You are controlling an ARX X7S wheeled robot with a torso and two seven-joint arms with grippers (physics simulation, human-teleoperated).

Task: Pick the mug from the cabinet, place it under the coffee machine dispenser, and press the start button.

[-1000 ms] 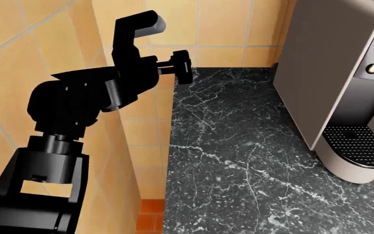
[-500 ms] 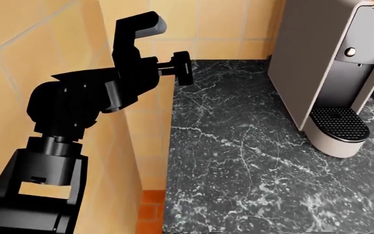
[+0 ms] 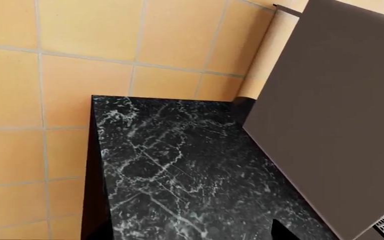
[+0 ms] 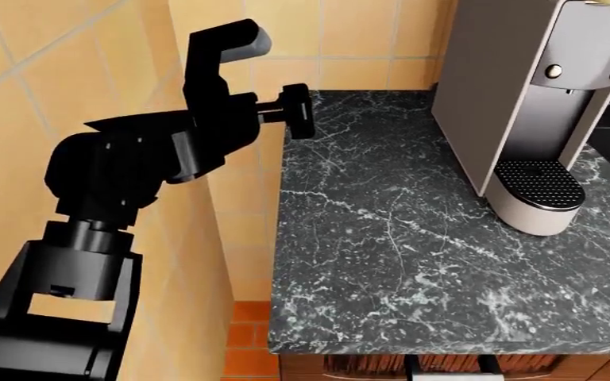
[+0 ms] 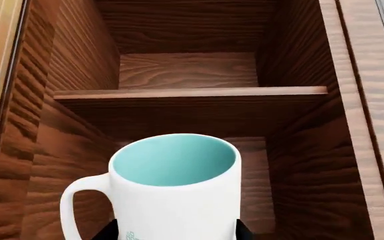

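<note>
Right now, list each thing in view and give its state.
mug: upright, empty, in front of the open cabinet, dark fingers at both sides.
cabinet: open, shelves bare.
drip tray: bare, no mug under the dispenser.
left gripper: raised beside the counter, holding nothing.

Kitchen corner: marble, tile and a wooden cabinet

Black white-veined marble counter (image 4: pixel 390 262) butts right up against the orange tiled wall (image 4: pixel 358 32) at the back, with a strip of orange floor tile (image 4: pixel 247 345) showing down by its front corner. The brown wood cabinet (image 5: pixel 38 125) is open, and a shelf (image 5: pixel 188 92) runs straight across the inside.
</note>
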